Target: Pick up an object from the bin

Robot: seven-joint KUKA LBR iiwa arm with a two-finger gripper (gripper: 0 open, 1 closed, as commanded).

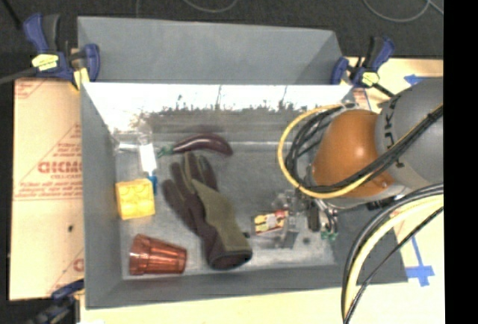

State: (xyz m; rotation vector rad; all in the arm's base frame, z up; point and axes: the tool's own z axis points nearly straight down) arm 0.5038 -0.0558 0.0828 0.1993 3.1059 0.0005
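Positioning the gripper (293, 227), whose opening we cannot tell, we should centre it over the small yellow-and-red item (267, 222) just beside it, clear of the dark glove (206, 209).

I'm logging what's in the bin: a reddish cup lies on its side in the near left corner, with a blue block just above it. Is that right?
Not quite. The block just above the reddish cup is yellow, not blue, as the camera view shows. The cup does lie on its side in the near left corner.
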